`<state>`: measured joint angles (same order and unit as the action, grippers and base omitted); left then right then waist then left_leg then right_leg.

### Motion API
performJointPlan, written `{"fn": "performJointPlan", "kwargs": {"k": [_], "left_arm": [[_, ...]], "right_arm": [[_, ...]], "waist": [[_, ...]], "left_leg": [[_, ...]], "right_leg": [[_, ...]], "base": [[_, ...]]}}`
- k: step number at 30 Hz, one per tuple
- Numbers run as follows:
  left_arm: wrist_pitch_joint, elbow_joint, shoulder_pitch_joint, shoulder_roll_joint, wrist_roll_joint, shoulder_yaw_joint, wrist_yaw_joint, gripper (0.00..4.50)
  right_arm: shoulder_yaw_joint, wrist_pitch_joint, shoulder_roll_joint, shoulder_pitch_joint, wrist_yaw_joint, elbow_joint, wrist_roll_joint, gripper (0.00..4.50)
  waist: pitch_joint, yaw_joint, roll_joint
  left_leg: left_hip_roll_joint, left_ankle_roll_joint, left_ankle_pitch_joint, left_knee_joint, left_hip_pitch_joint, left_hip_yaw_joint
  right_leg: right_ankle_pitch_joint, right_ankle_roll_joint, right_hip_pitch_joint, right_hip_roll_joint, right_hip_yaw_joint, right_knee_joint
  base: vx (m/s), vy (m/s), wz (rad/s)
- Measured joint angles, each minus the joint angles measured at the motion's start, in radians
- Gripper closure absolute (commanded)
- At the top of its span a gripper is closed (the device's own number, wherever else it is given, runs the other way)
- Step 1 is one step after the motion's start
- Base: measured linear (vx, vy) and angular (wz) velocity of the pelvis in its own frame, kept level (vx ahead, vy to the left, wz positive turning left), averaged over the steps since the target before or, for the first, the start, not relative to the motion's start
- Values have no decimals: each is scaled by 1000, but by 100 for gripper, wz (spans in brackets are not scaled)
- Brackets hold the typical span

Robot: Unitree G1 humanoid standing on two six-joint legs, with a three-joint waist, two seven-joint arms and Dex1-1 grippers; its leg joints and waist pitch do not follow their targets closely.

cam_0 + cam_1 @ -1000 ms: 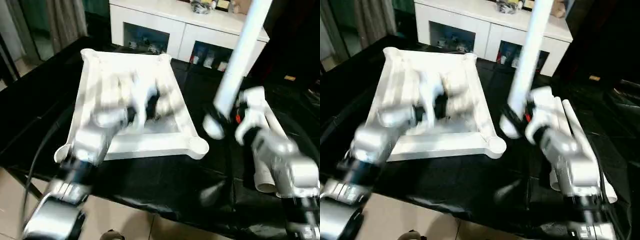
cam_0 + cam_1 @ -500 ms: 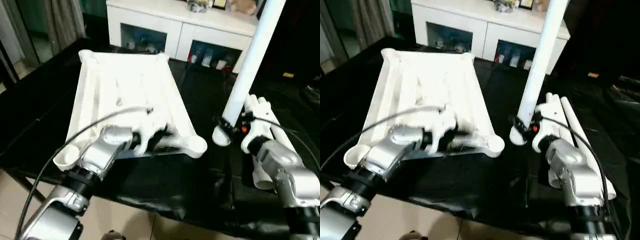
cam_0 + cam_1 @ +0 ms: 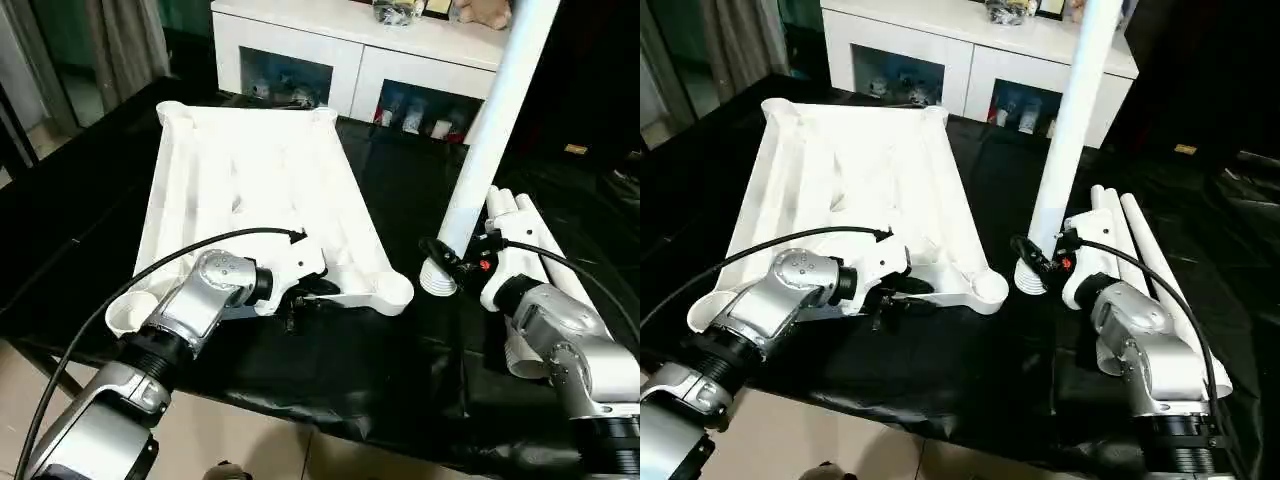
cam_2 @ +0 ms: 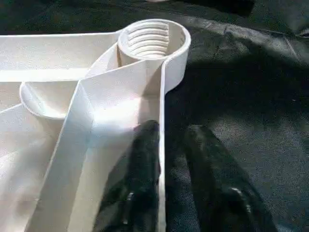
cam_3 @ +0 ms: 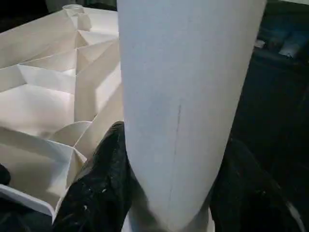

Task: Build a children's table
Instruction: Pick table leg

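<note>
Left gripper (image 4: 166,145) sat low at the near edge of the tabletop (image 3: 250,190), its two black fingers (image 4: 140,169) straddling the thin rim wall, one inside the ribbed underside and one outside over the black table cover (image 3: 380,360); the gap was narrow, still closing about that wall. Just beyond those fingertips stood the near corner socket (image 4: 152,38), round and threaded inside. Over on the other side, the right gripper (image 3: 450,262) clamped a white leg (image 3: 495,120) near its lower end, black fingers (image 5: 104,179) pressing both flanks of the tube. That leg stood nearly upright, its ribbed foot just beside the same corner socket, apart from it. Behind the right gripper, more legs (image 3: 1130,240) lay side by side on the dark cover. The tabletop lay upside down, stretching away from the left gripper toward a white cabinet (image 3: 340,60) with glass doors at the far side of the room. Tiled floor (image 3: 250,440) showed under the near table edge, curtains (image 3: 120,40) off to the far left.
</note>
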<state>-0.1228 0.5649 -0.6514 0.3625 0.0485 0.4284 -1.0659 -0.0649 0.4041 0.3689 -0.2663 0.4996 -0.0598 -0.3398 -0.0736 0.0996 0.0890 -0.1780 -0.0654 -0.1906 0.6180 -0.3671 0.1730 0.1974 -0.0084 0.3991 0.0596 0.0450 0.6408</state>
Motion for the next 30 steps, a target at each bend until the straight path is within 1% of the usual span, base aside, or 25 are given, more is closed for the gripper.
{"fn": "performJointPlan", "kwargs": {"k": [2, 5, 7, 8, 11, 15, 18, 20, 21, 22, 24, 25, 26, 30], "left_arm": [[0, 3, -5, 7, -5, 1, -5, 382], [2, 22, -22, 18, -16, 3, -29, 415], [6, 33, -32, 26, -30, 4, -43, 421], [11, 37, -33, 28, -33, 4, -46, 438], [16, 40, -35, 30, -39, 4, -51, 449], [20, 51, -48, 32, -48, 14, -58, 450], [26, 62, -54, 32, -59, 22, -65, 450], [39, 66, -54, 33, -74, 23, -70, 450], [38, 68, -54, 33, -75, 22, -72, 422], [33, 71, -56, 32, -77, 22, -72, 406], [16, 81, -61, 31, -91, 22, -72, 386], [15, 83, -63, 31, -95, 23, -70, 386], [17, 86, -65, 31, -96, 23, -67, 375], [29, 108, -72, 19, -96, 20, -60, 373]], "right_arm": [[6, -1, 7, 0, 9, 3, -1, 264], [10, -1, 7, 0, 20, 3, -1, 264], [13, -1, 8, -1, 34, 3, -1, 264], [14, -1, 9, -1, 37, 3, 0, 264], [16, -1, 14, -1, 49, 3, 0, 264], [18, -1, 26, -1, 64, 3, 0, 264], [19, -1, 29, -1, 82, 3, -1, 264], [27, -1, 38, -1, 97, 3, -1, 264], [28, -1, 38, -1, 100, 3, -1, 264], [29, -1, 38, -1, 102, 3, -1, 264], [32, -1, 39, -2, 109, 3, -2, 264], [32, -1, 39, -2, 111, 3, -2, 264], [32, -1, 39, -2, 112, 3, -2, 264], [32, 0, 39, -5, 118, 3, -3, 264]], "waist": [[0, -1, 0], [0, -1, 0], [0, -2, -1], [1, -3, -2], [1, -4, -2], [2, -5, -4], [3, -6, -6], [6, -6, -10], [7, -6, -12], [7, -6, -13], [8, -6, -14], [8, -6, -15], [9, -6, -16], [9, -5, -16]], "left_leg": [[0, 0, 0, 0, 0, 0], [0, 0, 0, 0, 0, 0], [0, 0, 0, 0, 0, 0], [0, 0, 0, 0, 0, 0], [0, 0, 0, 0, 0, 0], [0, 0, 0, -1, 1, 0], [0, 0, 0, -1, 1, 0], [0, 0, 0, -1, 1, 0], [0, 0, 0, -1, 1, 0], [0, 0, 0, -1, 1, 0], [0, 0, 0, -1, 1, 0], [0, 0, 0, -1, 1, 0], [0, 0, 0, -1, 1, 0], [0, 0, 0, -1, 1, 0]], "right_leg": [[0, 0, 0, 0, 0, 0], [0, 0, 0, 0, 0, 0], [0, 0, 0, 0, 0, 0], [0, 0, 0, 0, 0, 0], [0, 0, 0, 0, 0, 0], [0, 0, 0, 0, 0, 0], [0, 0, 0, 0, 0, 0], [0, 0, -1, 0, 0, 0], [0, 0, -1, 0, 0, 0], [0, 0, -1, 0, 0, 0], [0, 0, -1, 0, 0, 0], [0, 0, -1, 0, 0, 0], [0, 0, -1, 0, 0, 0], [0, -1, -1, 0, 0, 0]], "base": [[0, 0, 0], [0, 0, 0], [0, 0, 0], [0, 0, 0], [0, 0, 0], [0, 0, 0], [0, 0, 0], [0, 0, 0], [0, 0, 0], [0, 0, 0], [0, 0, 0], [0, 0, 0], [0, 0, 0], [0, 0, 0]]}}
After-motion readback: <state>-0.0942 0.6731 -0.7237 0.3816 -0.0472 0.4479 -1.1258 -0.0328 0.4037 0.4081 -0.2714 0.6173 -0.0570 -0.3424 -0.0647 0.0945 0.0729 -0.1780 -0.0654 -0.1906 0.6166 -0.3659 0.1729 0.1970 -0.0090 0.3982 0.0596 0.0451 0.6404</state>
